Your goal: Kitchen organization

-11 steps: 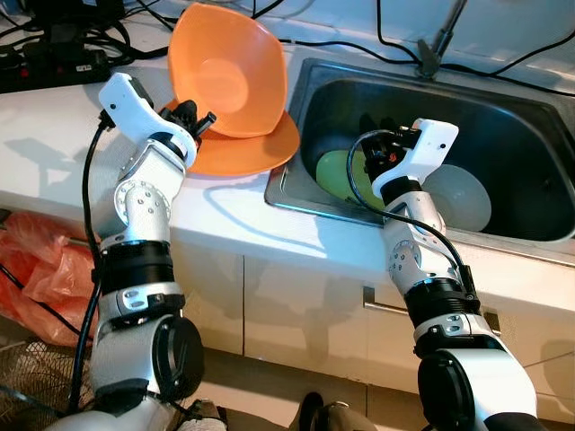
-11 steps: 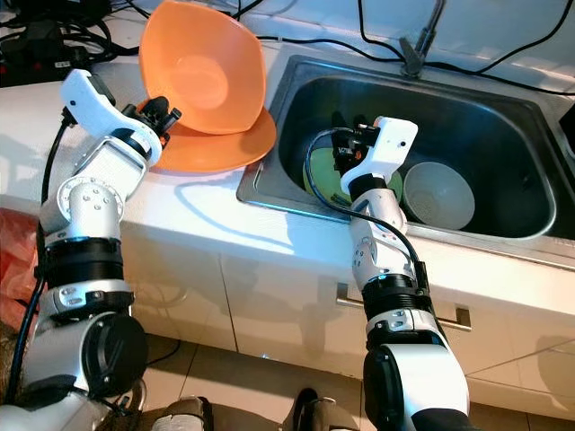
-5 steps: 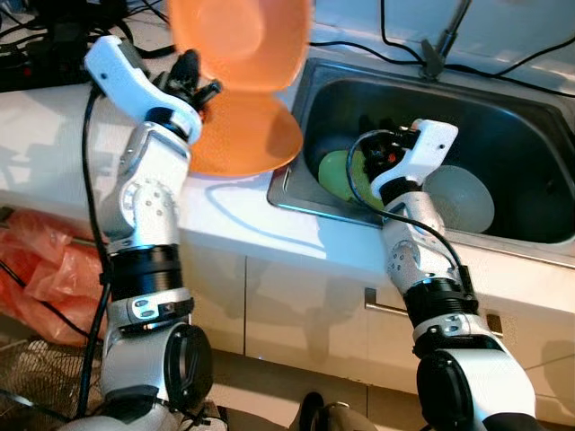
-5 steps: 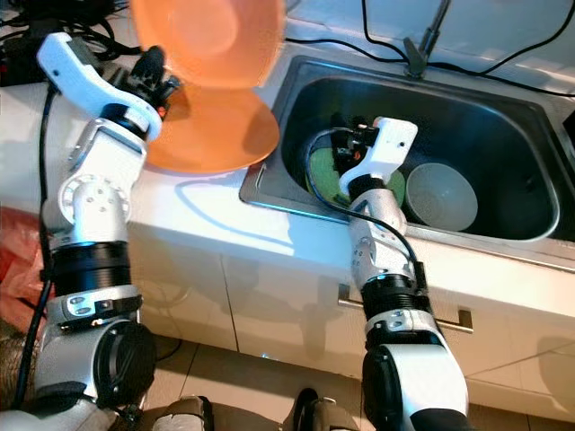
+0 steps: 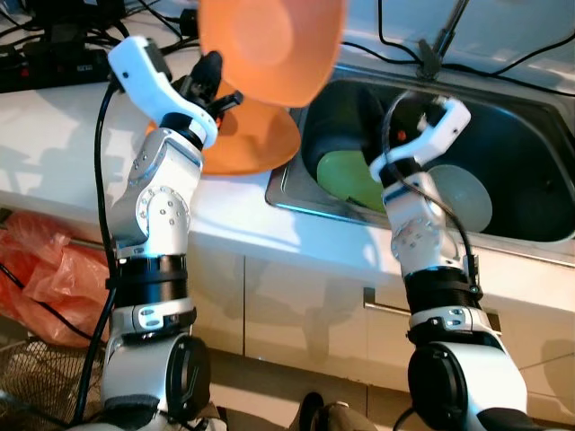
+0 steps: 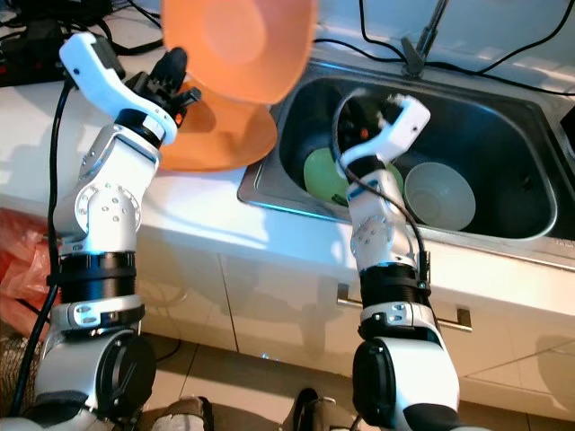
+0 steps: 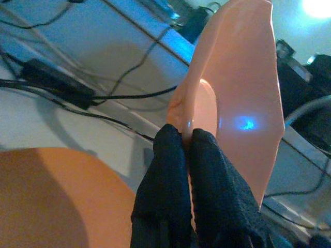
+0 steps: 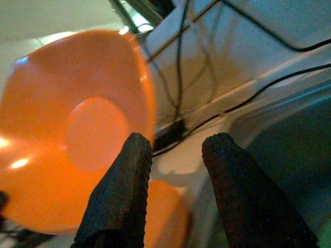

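Orange bowl clamped at its rim between left fingers, held above plate; right fingers spread apart over sink.

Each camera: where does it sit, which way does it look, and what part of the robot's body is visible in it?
Left eye view: head, looking down; both silver arms, sink.
Right eye view: same scene, sideways offset.
Left wrist view: along the left gripper, shut on the orange bowl rim.
Right wrist view: along the open right gripper toward the counter.
Shared: all show the orange bowl; also the orange plate.
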Robot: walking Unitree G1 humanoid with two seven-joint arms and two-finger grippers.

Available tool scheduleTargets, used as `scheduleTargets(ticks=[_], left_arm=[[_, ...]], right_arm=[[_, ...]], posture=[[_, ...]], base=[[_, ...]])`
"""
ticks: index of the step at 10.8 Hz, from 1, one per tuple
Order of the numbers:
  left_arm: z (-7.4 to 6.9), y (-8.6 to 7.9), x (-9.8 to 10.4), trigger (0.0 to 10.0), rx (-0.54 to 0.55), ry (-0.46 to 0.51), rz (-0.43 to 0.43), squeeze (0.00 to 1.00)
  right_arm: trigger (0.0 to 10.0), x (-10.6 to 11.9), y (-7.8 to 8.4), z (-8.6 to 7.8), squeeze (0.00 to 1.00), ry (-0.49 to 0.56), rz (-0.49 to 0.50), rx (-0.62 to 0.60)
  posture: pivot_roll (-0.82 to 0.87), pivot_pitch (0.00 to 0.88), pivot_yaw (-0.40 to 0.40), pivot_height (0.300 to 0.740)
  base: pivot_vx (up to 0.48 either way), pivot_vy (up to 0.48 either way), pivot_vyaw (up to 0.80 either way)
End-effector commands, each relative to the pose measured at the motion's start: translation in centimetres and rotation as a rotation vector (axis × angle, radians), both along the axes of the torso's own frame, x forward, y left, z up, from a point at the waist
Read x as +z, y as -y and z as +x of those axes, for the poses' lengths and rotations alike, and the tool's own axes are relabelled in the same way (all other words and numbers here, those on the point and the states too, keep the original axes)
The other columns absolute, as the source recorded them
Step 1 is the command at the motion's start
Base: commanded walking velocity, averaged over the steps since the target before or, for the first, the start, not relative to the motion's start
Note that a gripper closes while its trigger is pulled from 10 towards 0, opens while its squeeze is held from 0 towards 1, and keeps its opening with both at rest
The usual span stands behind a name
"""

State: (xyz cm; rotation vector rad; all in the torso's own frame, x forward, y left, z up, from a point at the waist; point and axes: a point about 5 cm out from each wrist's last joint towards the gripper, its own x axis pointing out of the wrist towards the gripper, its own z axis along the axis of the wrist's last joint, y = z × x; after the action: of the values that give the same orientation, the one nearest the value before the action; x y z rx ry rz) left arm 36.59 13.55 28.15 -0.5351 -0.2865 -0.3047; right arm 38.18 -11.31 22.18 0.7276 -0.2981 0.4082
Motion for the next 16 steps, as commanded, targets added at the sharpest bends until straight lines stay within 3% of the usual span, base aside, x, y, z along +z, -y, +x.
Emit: scheduleTargets(ticks=[1,4,16], left_arm=[[-0.7,0.9,1.1,10.0,-0.057,0.077,0.03,0.0],[-1.0,1.2,0.9,10.0,-0.097,0.092,0.08,0.0],[-2.2,2.6,1.1,10.0,-0.253,0.141,0.128,0.0]], right_arm=[[10.0,0.2,0.2,-0.2,0.0,0.005,0.032,0.024],[10.0,0.1,0.2,-0.7,0.0,-0.015,0.1,0.098],[10.0,0.0,0.4,-0.7,0.0,-0.049,0.113,0.107]], posture=[[0.09,0.108,-0.067,0.74],[0.09,0.121,-0.068,0.74],[0.1,0.127,-0.075,0.74]], base=[[0.0,0.0,0.0],[0.0,0.0,0.0],[0.0,0.0,0.0]])
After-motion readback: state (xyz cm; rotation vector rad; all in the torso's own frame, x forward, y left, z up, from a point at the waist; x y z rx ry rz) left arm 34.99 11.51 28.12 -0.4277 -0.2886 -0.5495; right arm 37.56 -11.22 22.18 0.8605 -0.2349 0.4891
